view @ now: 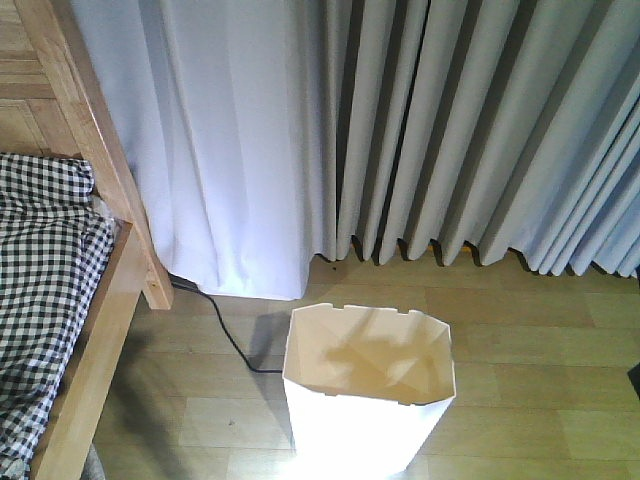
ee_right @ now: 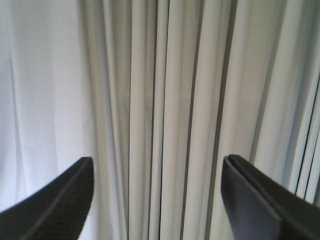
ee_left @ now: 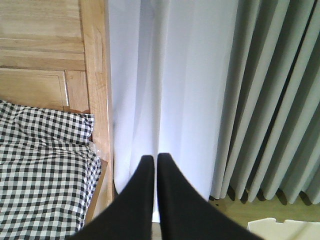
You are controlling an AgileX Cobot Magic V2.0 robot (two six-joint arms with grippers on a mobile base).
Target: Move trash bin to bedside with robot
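The trash bin (view: 368,390) looks light and flexible, best pinched at its notched rim; left gripper (ee_left: 155,159) clenched empty, right gripper (ee_right: 157,170) spread wide.

There is one trash bin (view: 368,400) on the floor. One wooden bed frame (view: 100,330) is visible, with one checkered quilt (view: 40,290) on it. One black cable (view: 225,335) lies on the floor. Two grippers appear: the left gripper (ee_left: 152,162) and the right gripper (ee_right: 157,175).
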